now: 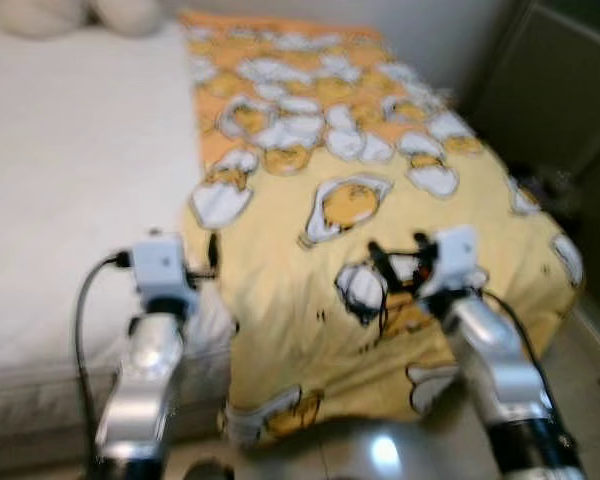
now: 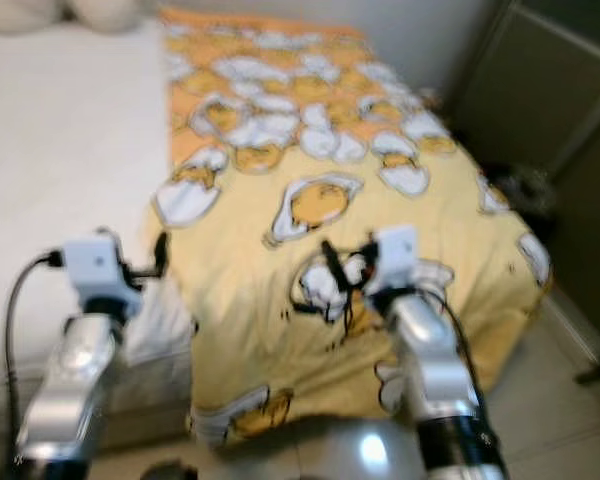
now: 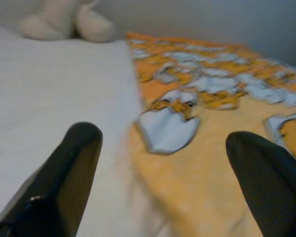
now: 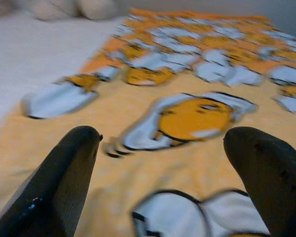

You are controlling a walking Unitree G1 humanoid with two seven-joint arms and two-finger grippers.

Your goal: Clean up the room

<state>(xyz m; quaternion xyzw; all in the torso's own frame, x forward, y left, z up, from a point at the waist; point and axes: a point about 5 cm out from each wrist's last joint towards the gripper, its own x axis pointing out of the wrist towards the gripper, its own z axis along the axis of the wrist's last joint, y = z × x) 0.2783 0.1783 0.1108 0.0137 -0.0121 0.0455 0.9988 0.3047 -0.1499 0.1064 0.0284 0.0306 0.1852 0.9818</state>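
Bed point(image 1: 70, 180) ahead, white sheet on the left half. Yellow blanket point(image 1: 380, 220) with egg-cartoon print covers the right half, running from the far wall to the near edge and draping over the foot and right side. Pale stuffed toy point(image 3: 64, 22) at the far left, by the wall. Left claw point(image 3: 163, 173) released, fingers spread, above the seam between sheet and blanket near the foot. Right claw point(image 4: 160, 173) released, over the blanket's near part. Dark cabinet point(image 1: 560, 90) right of the bed. Views blurred.

One bed point(image 1: 70, 180), one yellow blanket point(image 1: 380, 200), one pale stuffed toy.
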